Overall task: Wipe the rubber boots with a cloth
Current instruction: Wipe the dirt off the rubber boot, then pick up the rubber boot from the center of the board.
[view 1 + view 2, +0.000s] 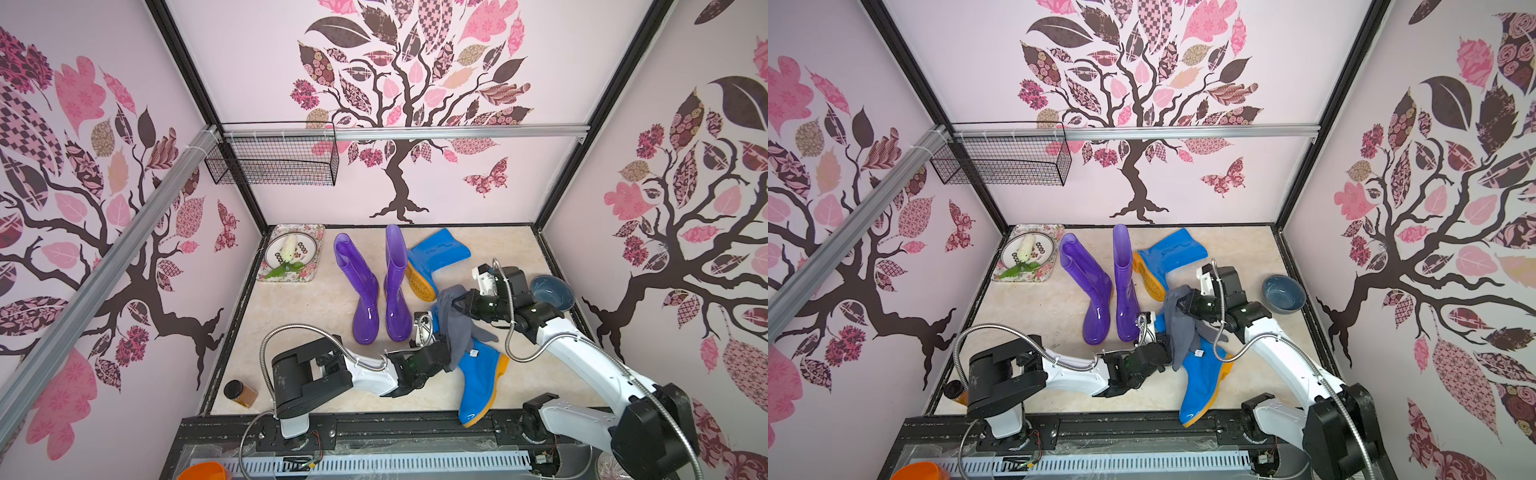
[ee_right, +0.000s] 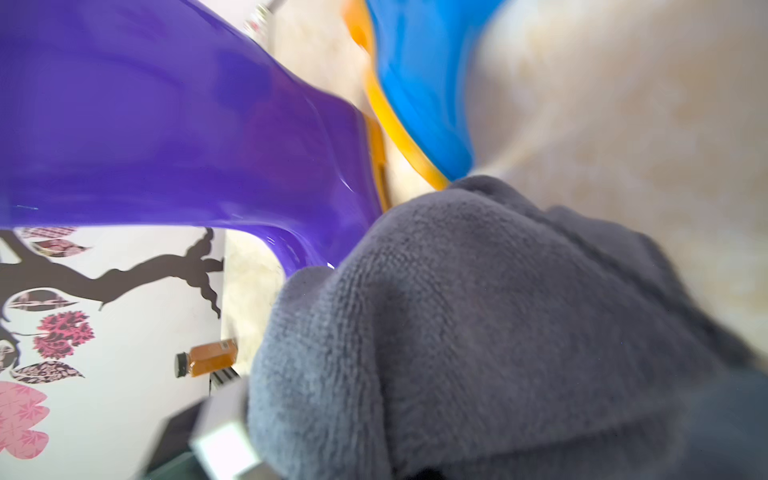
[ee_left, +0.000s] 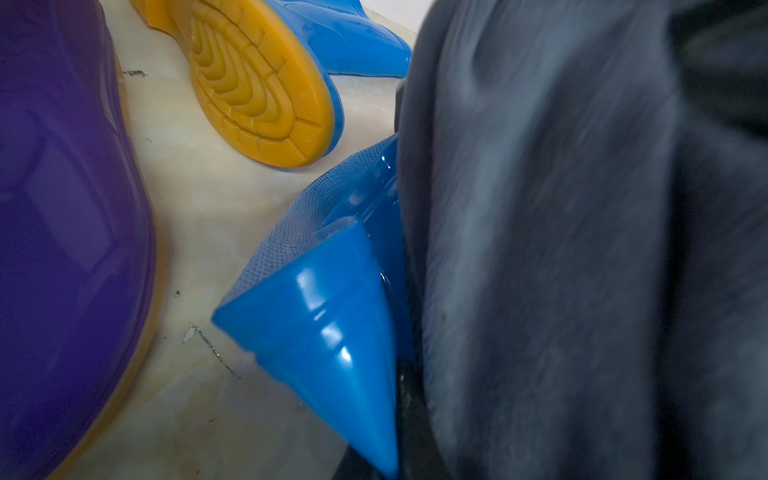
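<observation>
Four boots on the desk [image 1: 299,324].
- Left purple boot [image 1: 360,291] and right purple boot [image 1: 397,291]: centre, standing side by side, toes near.
- Far blue boot [image 1: 440,249]: on its side, just right of the purple pair, orange sole turned toward them.
- Near blue boot [image 1: 478,374]: right of centre, toe at the near desk edge, shaft pointing far and mostly covered.

Cloth [image 1: 457,328]: bunched, draped over the near blue boot's shaft, upper end caught in the right claw [image 1: 457,305]. That claw is pressed together on the cloth. The right wrist view shows terry swallowing the fingers.

Left claw [image 1: 445,348]: comes in from the left to the covered shaft, tips under the cloth's edge. It is pressed together. In the left wrist view the boot's cuff is squashed into a flat wedge running into the claw, so it is pinching the cuff.

Elsewhere:
- Bowl [image 1: 552,291]: by the right wall, apart from the boots.
- Amber jar [image 1: 241,392]: near-left corner.
- Floral tray [image 1: 309,270]: far-left corner, carrying a plate.
</observation>
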Tool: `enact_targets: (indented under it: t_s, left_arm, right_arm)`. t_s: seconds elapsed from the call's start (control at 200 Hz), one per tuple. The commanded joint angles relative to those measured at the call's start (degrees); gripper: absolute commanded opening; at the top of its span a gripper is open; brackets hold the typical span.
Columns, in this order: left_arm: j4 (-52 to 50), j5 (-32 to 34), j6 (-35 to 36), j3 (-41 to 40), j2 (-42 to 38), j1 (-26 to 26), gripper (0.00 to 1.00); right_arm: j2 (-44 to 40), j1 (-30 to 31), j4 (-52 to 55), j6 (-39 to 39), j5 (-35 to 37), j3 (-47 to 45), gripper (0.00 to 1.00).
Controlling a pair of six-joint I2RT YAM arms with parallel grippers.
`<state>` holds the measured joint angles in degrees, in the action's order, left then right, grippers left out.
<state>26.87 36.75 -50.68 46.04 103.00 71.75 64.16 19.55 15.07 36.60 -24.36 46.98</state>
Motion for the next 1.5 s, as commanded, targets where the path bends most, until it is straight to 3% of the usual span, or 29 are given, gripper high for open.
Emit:
enact_targets:
  t_s: [0.0,0.125,0.26,0.445,0.62,0.855,1.1,1.495]
  left_arm:
    - [0.6,0.9,2.8,1.4,-3.2,0.7,0.0]
    - [-0.1,2.0,5.0,2.5,-4.8,0.7,0.0]
    - [-1.7,3.6,9.5,6.0,-7.4,1.3,0.0]
    - [-3.0,5.7,17.3,13.7,-8.6,3.1,0.0]
    - [-3.4,4.9,20.2,20.3,-6.6,3.5,0.0]
    - [-3.8,2.2,25.8,28.6,-1.6,3.0,0.0]
    - [-6.5,-3.1,29.5,34.5,0.9,-2.2,0.0]
    - [-10.9,-3.0,38.0,48.2,9.8,-4.8,0.0]
  right_arm:
    - [-10.4,0.1,0.6,0.5,7.6,1.7,0.0]
    - [-15.9,0.0,12.1,-1.2,13.2,10.3,0.0]
    - [-20.1,0.0,25.5,-3.5,25.1,21.4,0.0]
    - [-25.7,0.0,35.8,-5.4,36.9,35.0,0.0]
    - [-30.3,0.0,41.4,-3.9,42.5,43.2,0.0]
    - [-32.1,0.0,47.2,-3.9,42.2,51.6,0.0]
    - [-32.7,0.1,53.3,-6.4,41.8,59.8,0.0]
    - [-32.8,0.2,64.7,-7.8,43.7,69.2,0.0]
